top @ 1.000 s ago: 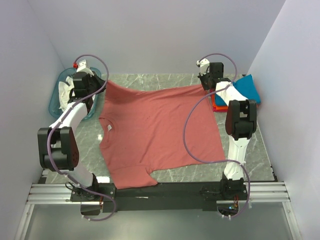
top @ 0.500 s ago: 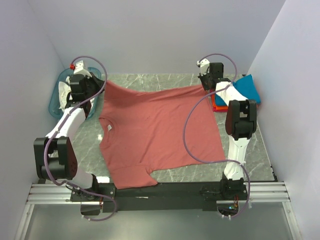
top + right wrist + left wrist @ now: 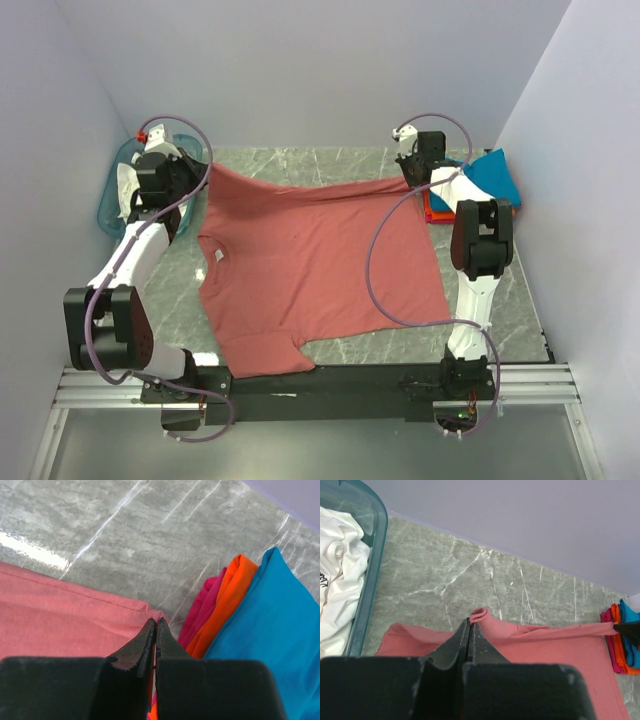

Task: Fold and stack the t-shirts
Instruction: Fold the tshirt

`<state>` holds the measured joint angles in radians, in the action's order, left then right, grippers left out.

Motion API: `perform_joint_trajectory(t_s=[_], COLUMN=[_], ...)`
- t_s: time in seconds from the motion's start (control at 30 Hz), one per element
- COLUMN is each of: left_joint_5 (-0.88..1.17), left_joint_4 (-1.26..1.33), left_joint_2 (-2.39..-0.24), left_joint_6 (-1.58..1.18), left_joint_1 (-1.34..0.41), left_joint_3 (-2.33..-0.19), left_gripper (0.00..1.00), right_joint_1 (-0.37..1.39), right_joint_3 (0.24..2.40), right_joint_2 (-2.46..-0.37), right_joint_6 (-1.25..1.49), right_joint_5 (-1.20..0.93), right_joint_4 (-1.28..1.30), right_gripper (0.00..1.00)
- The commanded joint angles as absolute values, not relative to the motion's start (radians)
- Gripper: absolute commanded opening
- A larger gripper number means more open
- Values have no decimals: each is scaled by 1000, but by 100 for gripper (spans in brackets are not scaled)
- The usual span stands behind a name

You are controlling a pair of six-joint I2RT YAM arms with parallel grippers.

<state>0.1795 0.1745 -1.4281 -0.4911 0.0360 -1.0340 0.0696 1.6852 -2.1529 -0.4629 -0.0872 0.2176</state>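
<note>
Pale lilac walls on three sides; grey marbled worktop (image 3: 300, 160).

Red shirt (image 3: 320, 270) lies spread across the middle of the worktop, collar and white neck label (image 3: 218, 257) to the left. The near sleeve reaches the front rail. Its far edge is raised off the surface and pulled taut between the two hands.

Left hand (image 3: 470, 622): fingers closed tight on a small roll of the red cloth at the far-left corner, just beside the teal basket (image 3: 370, 580), which holds white cloth (image 3: 340, 570).

Right hand (image 3: 155, 623): fingers closed tight on the far-right hem corner, just beside the folded stack, with the blue shirt (image 3: 270, 615) on top and the orange shirt (image 3: 225, 605) under it.

Judged step: holding the far edge taut at the far side.

Risks:
- Both pinches take very little cloth. More tension between the hands could pull a corner free and drop the edge crooked.
- The right hand is close to the stack. A sideways drift could nudge or drag the folded shirts.
- Unequal travel of the hands would skew the fold line.
- The near sleeve at the rail could catch or bunch if the cloth is drawn over it.
</note>
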Motion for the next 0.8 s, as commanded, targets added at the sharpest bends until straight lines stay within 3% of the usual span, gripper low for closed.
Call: perform_joint_trajectory(t_s=[0.0,0.77], left_joint_5=[192,199], left_joint_4=[199,149], left_joint_2=[-1375,-1293], left_joint_6=[-497,-505], left_joint_1=[40,40], left_joint_3=[-1020,-940], left_gripper=[0,0], right_joint_1=[74,72], right_joint_3=[1674,1566], right_joint_2=[-2111,-2043], right_joint_6=[-479,-492], right_joint_5=[-69,-60], right_joint_4=[176,132], right_gripper=[1,1])
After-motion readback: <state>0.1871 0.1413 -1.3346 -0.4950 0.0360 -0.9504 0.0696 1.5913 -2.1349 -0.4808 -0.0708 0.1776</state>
